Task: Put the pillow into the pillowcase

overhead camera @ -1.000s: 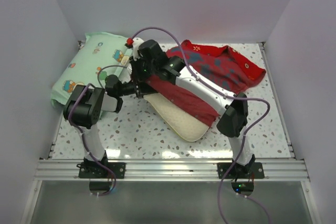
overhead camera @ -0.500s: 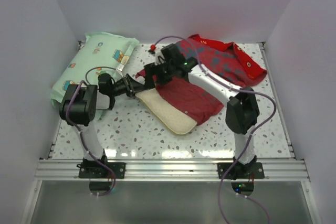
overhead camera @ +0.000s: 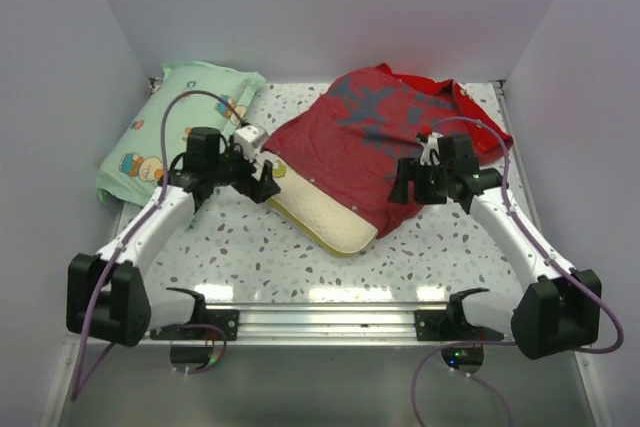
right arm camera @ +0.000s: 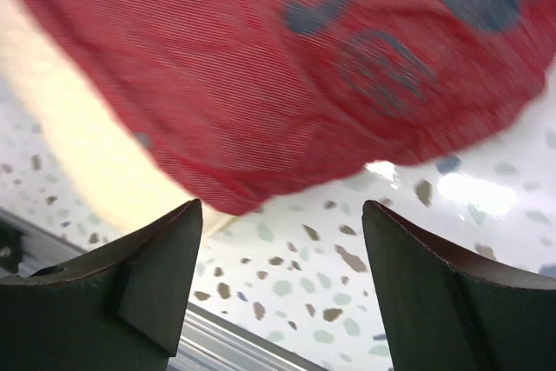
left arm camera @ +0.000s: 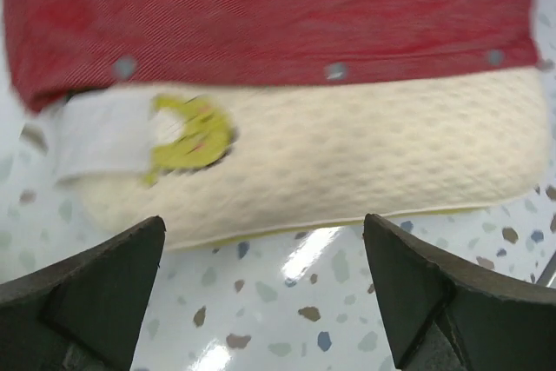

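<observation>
Your left fingers (left arm camera: 91, 288) spread wide, empty, left of pillow (overhead camera: 322, 219) | right fingers (right arm camera: 143, 288) spread wide, empty, right of pillow | pillowcase (overhead camera: 370, 137) covers pillow's far part

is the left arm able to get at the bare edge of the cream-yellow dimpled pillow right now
Probably yes. The left gripper is open and faces the cream-yellow dimpled pillow at its exposed edge, with only bare speckled table between them; the red fabric pillowcase covers just the far part.

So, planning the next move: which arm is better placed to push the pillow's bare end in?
Probably left: the left gripper, open, faces bare pillow; the right gripper faces mostly pillowcase.
</observation>
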`<state>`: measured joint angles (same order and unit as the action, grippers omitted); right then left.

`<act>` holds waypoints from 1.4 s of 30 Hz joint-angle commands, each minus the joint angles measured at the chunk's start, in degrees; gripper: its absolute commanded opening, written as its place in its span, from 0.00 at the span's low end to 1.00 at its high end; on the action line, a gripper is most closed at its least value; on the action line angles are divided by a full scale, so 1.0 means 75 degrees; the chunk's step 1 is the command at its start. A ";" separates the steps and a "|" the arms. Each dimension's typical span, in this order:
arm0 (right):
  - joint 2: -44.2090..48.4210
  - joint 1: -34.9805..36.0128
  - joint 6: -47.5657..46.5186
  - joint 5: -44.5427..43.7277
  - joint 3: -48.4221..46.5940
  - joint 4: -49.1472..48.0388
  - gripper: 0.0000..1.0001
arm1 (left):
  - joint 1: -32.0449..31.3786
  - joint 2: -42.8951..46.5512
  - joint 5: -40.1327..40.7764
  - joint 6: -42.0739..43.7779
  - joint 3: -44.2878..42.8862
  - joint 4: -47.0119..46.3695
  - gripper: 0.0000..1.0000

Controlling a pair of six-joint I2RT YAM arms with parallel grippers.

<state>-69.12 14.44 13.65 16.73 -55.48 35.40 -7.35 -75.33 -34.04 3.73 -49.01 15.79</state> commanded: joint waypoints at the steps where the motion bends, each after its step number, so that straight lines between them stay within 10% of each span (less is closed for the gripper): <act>1: -0.0100 -0.0541 0.0019 -0.0309 0.0588 0.0062 0.77 | -0.1921 0.0832 0.0681 0.2690 -0.0332 0.0943 1.00; 9: -0.1083 -0.0952 0.0746 0.0710 0.0906 -0.0009 0.77 | -0.6080 -0.0466 0.3517 0.2854 -0.0088 -0.0275 1.00; 15: -0.1763 -0.1011 0.0770 0.1178 0.0929 -0.0161 0.79 | -0.7081 -0.1567 0.5077 0.3978 0.0325 -0.1975 1.00; 17: -0.1869 -0.0999 0.0688 0.1319 0.0952 -0.0196 0.80 | -0.7094 -0.2130 0.5172 0.4190 0.0243 -0.2278 1.00; 19: -0.1905 -0.0999 0.0594 0.1332 0.0941 -0.0161 0.80 | -0.7070 -0.2447 0.5044 0.4237 0.0090 -0.2316 0.78; 20: -0.1928 -0.1022 0.0559 0.1343 0.0894 -0.0126 0.81 | -0.6919 -0.2471 0.4915 0.4087 -0.0131 -0.2224 0.61; 21: -0.1940 -0.1023 0.0536 0.1332 0.0859 -0.0091 0.81 | -0.6790 -0.2472 0.4682 0.3934 -0.0307 -0.2118 0.23; 23: -0.1917 -0.1092 0.0454 0.1448 0.0824 -0.0091 0.81 | -0.6196 -0.2355 0.3757 0.3209 -0.0995 -0.1511 0.00; 31: -0.2431 -0.1128 0.0043 0.2503 0.0683 -0.0440 0.80 | -0.4633 -0.2775 -0.0028 0.1637 -0.3975 0.0588 0.00; 42: -0.1871 -0.1128 0.0760 0.3276 0.1140 -0.3397 0.89 | -0.4117 -0.3314 -0.0804 0.1179 -0.4902 0.0976 0.00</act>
<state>-87.61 5.91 18.96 36.34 -46.83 17.78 -39.59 -99.59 -33.74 15.25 -81.19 24.14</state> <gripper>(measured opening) 0.888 0.071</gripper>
